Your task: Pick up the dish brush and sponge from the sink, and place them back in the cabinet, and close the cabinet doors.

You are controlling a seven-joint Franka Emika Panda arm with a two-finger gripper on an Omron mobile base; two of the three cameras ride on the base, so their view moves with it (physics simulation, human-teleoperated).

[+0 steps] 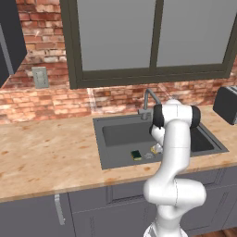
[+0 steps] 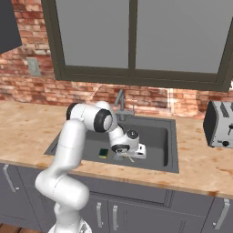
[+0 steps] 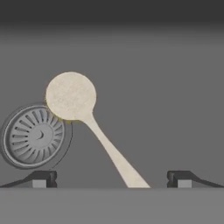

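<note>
Sponge (image 1: 135, 154) lies in the sink (image 1: 111, 159) beside the arm (image 1: 176, 152).

Cream dish brush (image 3: 71, 96) and green sponge (image 1: 135, 154) lie in the sink (image 1: 115, 121).

flat even rendered light — soft pics, low-res; sink (image 1: 107, 159) floor dim, no glare.
</note>
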